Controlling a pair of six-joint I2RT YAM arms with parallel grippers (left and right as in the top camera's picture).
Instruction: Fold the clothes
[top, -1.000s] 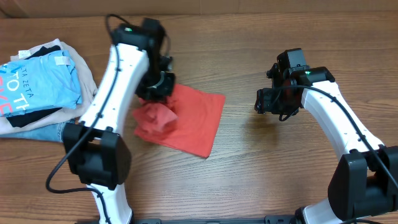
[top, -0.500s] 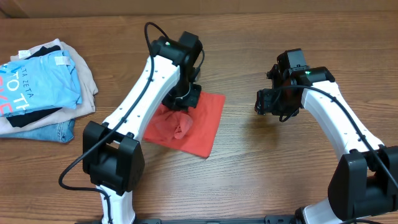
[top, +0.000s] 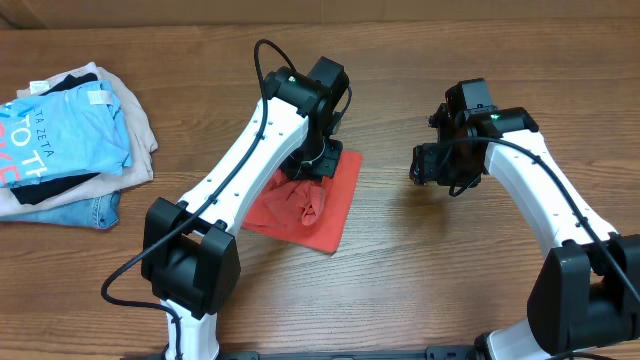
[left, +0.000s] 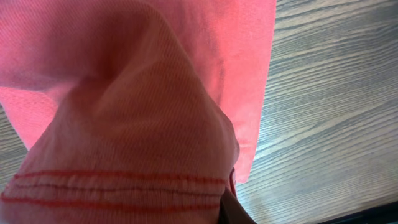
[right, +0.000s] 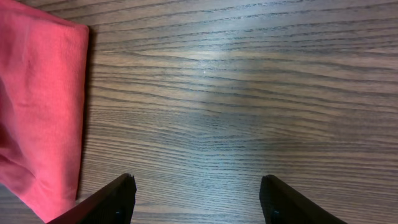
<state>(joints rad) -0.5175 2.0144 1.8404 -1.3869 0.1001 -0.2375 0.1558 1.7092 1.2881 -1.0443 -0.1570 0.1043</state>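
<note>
— Spread wide with nothing between them, those jaws of the right gripper (right: 196, 184). And the left?

— Hard to say. The left gripper (top: 319, 163) hangs in the air above the coral-red cotton T-shirt (top: 328, 208), and a stitched hem (left: 118, 186) fills its wrist view, so I cannot tell if it pinches.

— Where is the shirt?

— Folded small on the brown wooden table (top: 420, 270), well apart from the stack of folded garments (top: 70, 185), on the right arm's side of it. The free gripper hangs farther from the stack than that.

— Handling?

— Light, limp and unbreakable, I judge. Better taken at a hem or corner than mid-panel, where it bunches.

— Any writing?

— None shows on the shirt. The stack's light blue tee (top: 65, 135) reads "TA ZETA" and "TO TH", cut off.
</note>
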